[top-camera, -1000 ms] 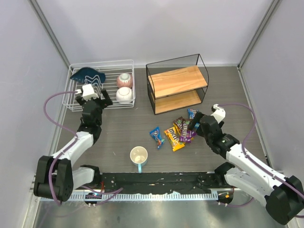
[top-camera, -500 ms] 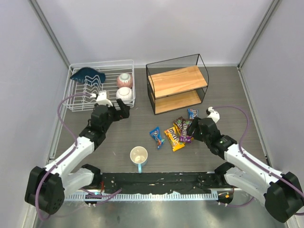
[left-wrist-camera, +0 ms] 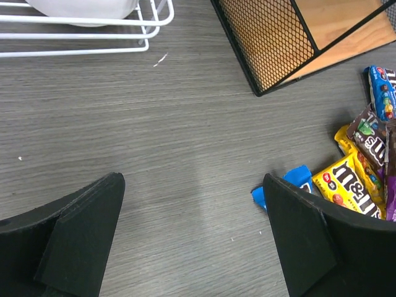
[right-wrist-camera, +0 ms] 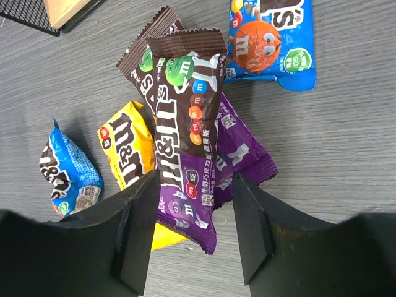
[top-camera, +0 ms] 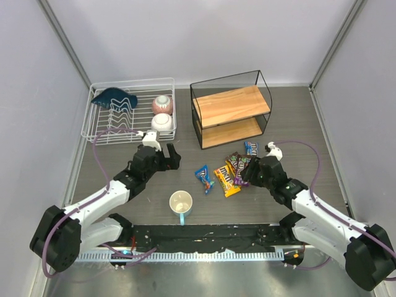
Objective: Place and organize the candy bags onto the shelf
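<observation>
The white wire dish rack at the far left holds a blue item, a pink bowl and a white bowl. Beside it stands the shelf, its two wooden boards bare. A mug sits upright near the arm bases. The candy bags lie heaped on the dark wood-grain table just in front of the shelf, inside pale walls. The left gripper hovers with its jaws spread wide and nothing between them. Its wrist view shows the shelf's mesh side. The right gripper is partly open, straddling the lower end of a brown packet without clamping it. Only this wrist view shows the layering: brown over a purple packet, a yellow packet beneath, and a blue packet lying apart.
</observation>
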